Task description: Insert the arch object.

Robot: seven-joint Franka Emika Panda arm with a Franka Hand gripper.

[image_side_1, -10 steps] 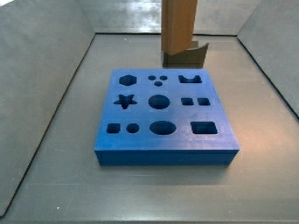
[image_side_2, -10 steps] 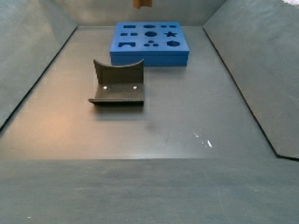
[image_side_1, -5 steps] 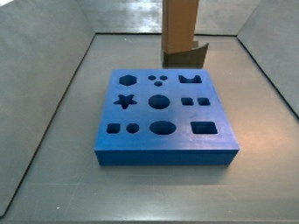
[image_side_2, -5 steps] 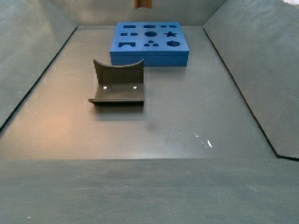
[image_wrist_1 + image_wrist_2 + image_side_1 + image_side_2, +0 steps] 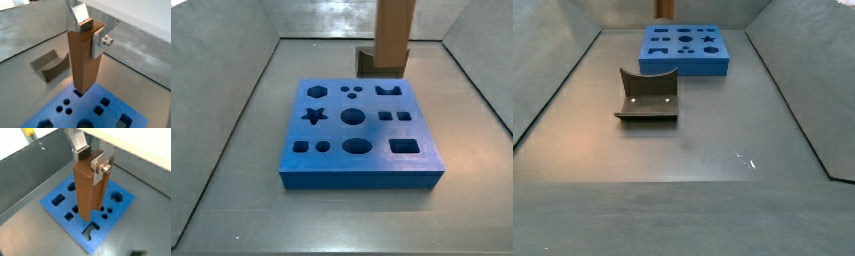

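Note:
The arch object (image 5: 84, 65), a tall plain brown post, hangs upright between my gripper's (image 5: 89, 31) silver fingers, which are shut on its top end. It also shows in a wrist view (image 5: 90, 193) with the gripper (image 5: 91, 159). Its lower end hovers above the blue board (image 5: 60, 198), apart from it. In a side view the post (image 5: 392, 35) stands over the far right part of the board (image 5: 358, 135), near the arch-shaped hole (image 5: 389, 91). In both side views the gripper itself is out of frame; only the post's lower part shows above the board (image 5: 684, 48).
The dark fixture (image 5: 647, 95) stands on the grey floor in front of the board and shows behind the post in a side view (image 5: 366, 62). Grey walls (image 5: 251, 70) slope up round the floor. The board has several shaped holes.
The post has moved right and a little lower over the board's far right part in a side view. The board and fixture have not moved.

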